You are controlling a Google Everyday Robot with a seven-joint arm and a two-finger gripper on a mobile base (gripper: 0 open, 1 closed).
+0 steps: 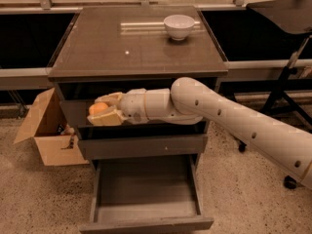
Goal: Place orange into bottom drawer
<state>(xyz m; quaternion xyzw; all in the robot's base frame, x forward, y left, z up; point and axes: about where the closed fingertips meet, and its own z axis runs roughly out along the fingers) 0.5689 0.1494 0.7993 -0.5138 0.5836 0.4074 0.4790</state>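
My gripper (101, 110) is shut on the orange (98, 108), a small round orange fruit held between the pale fingers (105, 118). It hangs in front of the top drawer's face, at the cabinet's left side, well above the bottom drawer (146, 213). The bottom drawer is pulled out and open, a shallow grey box with nothing in it. The white arm reaches in from the right.
A white bowl (178, 26) stands on the cabinet top (122, 48) at the back right. An open cardboard box (48, 130) sits on the floor to the left. The middle drawer (146, 146) is closed. A dark table and stand are at the right.
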